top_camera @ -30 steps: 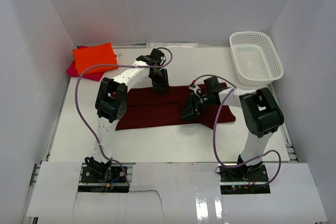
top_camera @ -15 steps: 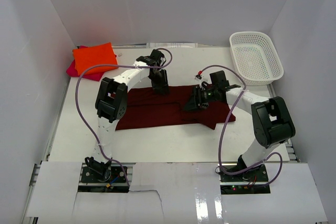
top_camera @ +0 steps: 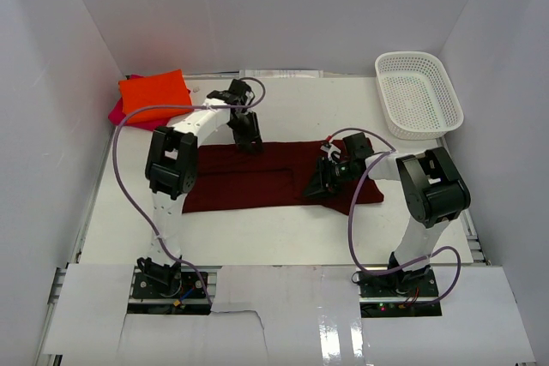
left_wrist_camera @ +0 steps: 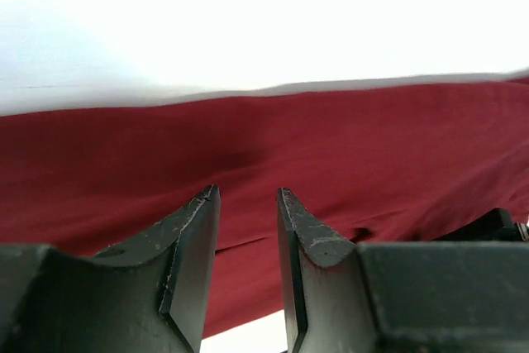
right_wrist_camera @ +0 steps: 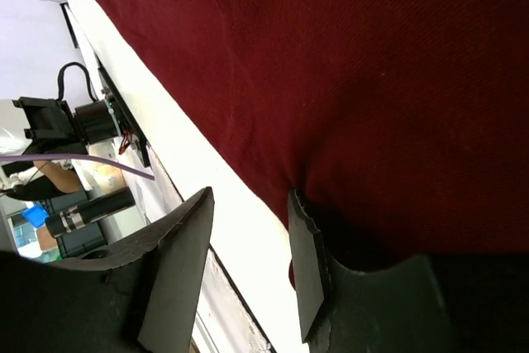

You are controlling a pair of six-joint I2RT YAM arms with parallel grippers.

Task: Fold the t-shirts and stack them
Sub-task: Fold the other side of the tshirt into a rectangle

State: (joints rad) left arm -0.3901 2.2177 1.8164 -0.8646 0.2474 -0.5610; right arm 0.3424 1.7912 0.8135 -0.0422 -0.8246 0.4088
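Top view: the maroon shirt (top_camera: 257, 179) lies as a long, half-folded strip, and far to its left the orange shirt (top_camera: 154, 94) sits folded on the pink shirt (top_camera: 114, 112). Left wrist: the left gripper (left_wrist_camera: 246, 193) is at the maroon shirt's far edge, jaws slightly parted and empty. Right wrist: the right gripper (right_wrist_camera: 250, 196) is over its near hem, parted and gripping nothing. Two look stacked, with maroon left to finish.

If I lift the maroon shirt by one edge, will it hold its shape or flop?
Probably floppy: the maroon shirt lies flat with soft creases, so a lifted edge should sag and drape. It looks like thin cloth, so it is likely light. If pushed across the table, it would likely bunch up rather than slide as one piece.
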